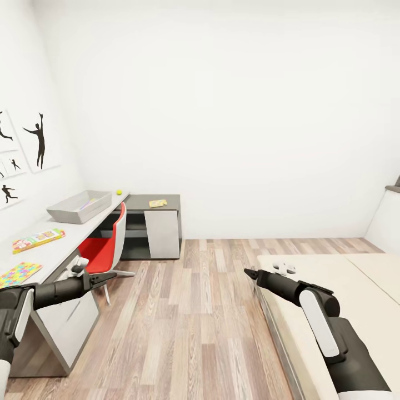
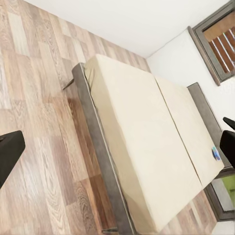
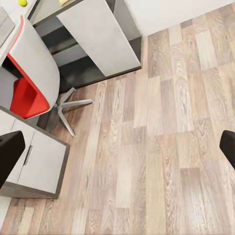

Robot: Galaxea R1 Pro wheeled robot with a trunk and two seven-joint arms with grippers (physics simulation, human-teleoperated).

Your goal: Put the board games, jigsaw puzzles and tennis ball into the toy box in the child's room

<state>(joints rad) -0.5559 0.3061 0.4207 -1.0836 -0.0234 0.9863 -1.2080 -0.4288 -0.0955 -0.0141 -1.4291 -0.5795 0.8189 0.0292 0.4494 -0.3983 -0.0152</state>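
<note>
Standing on the white surface [image 1: 53, 253] are the grey toy box [image 1: 79, 206], tennis ball [image 1: 119, 192], an orange board game [image 1: 38, 240] and a jigsaw puzzle [image 1: 18, 274]. Left end effector [image 1: 109, 276] and right end effector [image 1: 249, 273] hang released above the floor [image 1: 183, 322].

A red chair [image 1: 105, 247] with a grey back stands on the plank floor [image 1: 189, 311] by the counter, silhouette pictures [image 1: 40, 141] hang on the white wall [image 1: 233, 111], and a window [image 2: 218, 41] shows.
</note>
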